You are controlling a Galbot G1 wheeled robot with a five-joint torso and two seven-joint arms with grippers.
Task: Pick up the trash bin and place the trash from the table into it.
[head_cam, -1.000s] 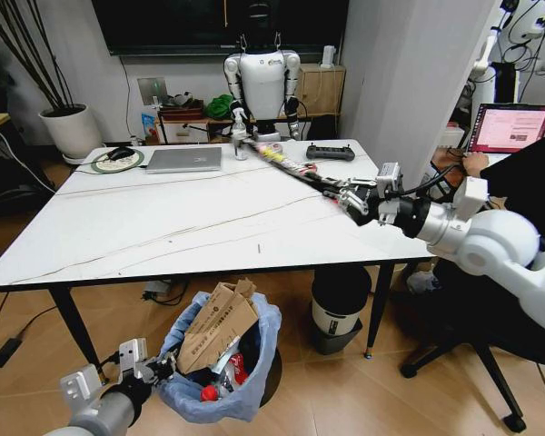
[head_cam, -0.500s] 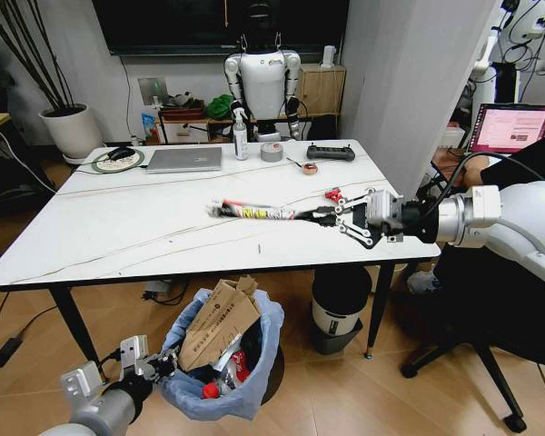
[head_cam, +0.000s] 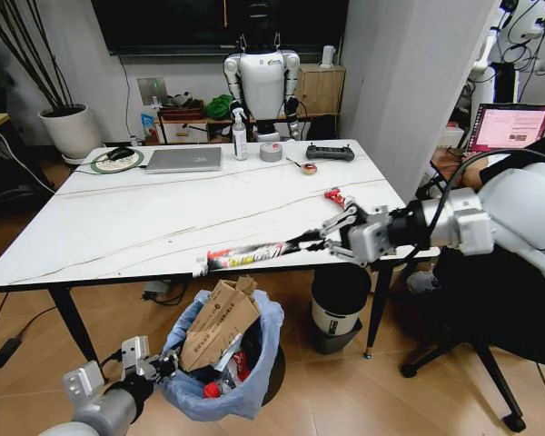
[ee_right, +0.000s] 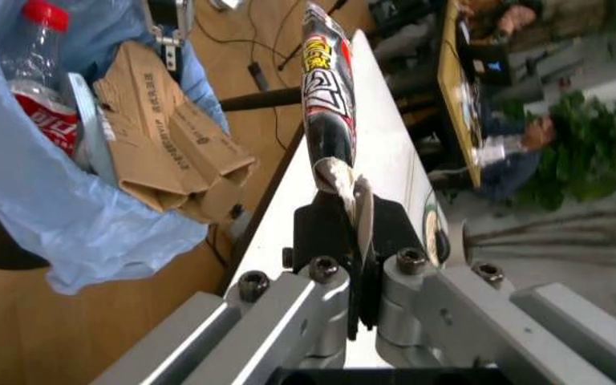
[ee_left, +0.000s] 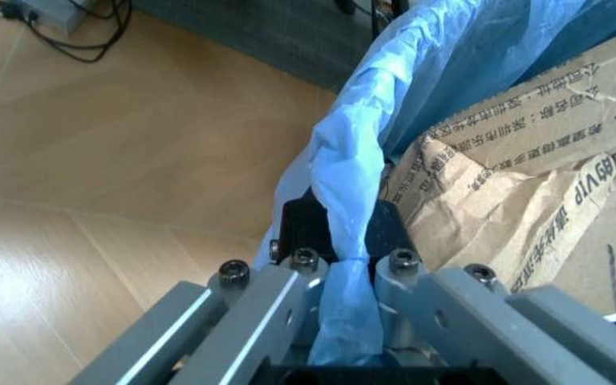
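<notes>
Wood floor (head_cam: pixel 345 400) w/ cables at far left. Back wall pale, big dark screen (head_cam: pixel 218 23) mounted high. Under the screen: white humanoid robot (head_cam: pixel 262 82) standing, low wooden shelf (head_cam: pixel 186 118) w/ clutter beside it. Left of the screen: potted plant (head_cam: pixel 68 127) in white pot. Right of the screen: white pillar (head_cam: pixel 409 82), then a lit pink monitor (head_cam: pixel 510 127).

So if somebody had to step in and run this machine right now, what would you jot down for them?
Left gripper: shut on the light-blue bag rim of the small round trash bin, up off the floor by the glossy white table.
Right gripper: shut on a long crumpled printed wrapper, held at the table's near edge above the bin.
Done: brown cardboard and a red-capped bottle are binned.
Left: drop the wrapper; small red scrap remains.
</notes>
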